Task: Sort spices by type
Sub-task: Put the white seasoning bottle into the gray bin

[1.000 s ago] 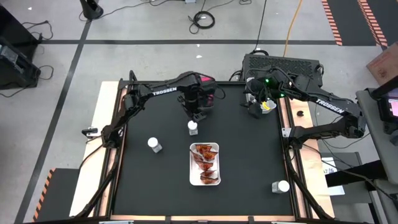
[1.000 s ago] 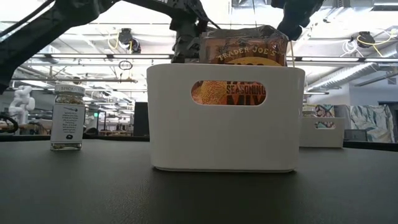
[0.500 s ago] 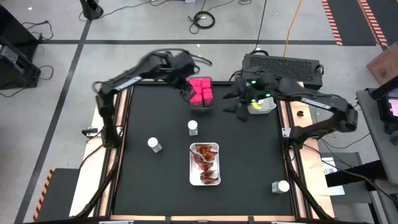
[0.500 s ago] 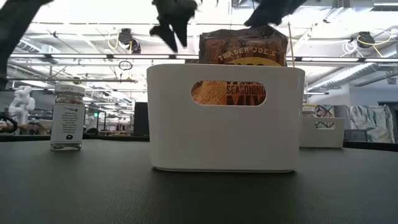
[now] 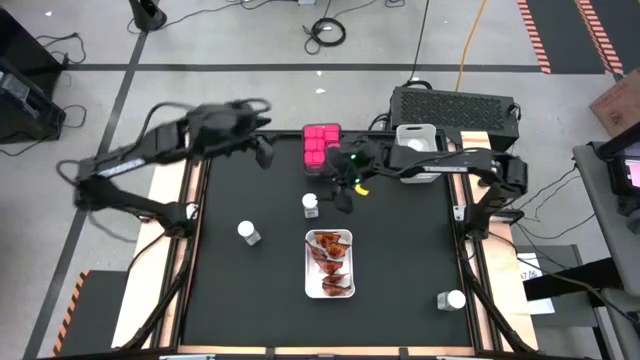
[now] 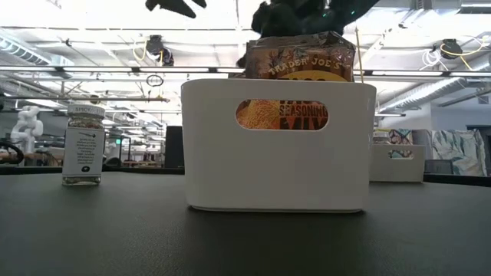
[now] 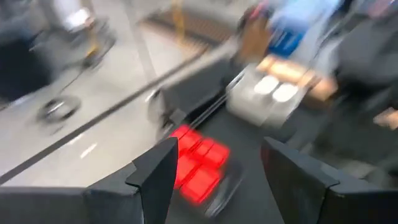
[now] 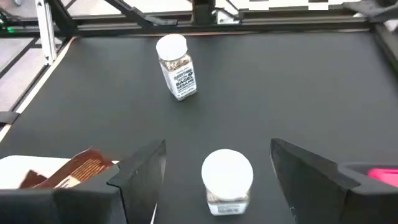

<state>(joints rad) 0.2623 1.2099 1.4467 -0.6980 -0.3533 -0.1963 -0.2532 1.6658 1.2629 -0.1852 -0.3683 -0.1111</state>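
poised above a white-capped spice jar just beside the white tray of red-orange packets, right gripper spread wide and empty. best lowered straight down, fingers straddling the cap, clear of the tray. left gripper apart, empty, near the pink boxes at the far edge.

pink cube boxes: far edge | capped jars: upright, scattered | red-orange packets: in tray
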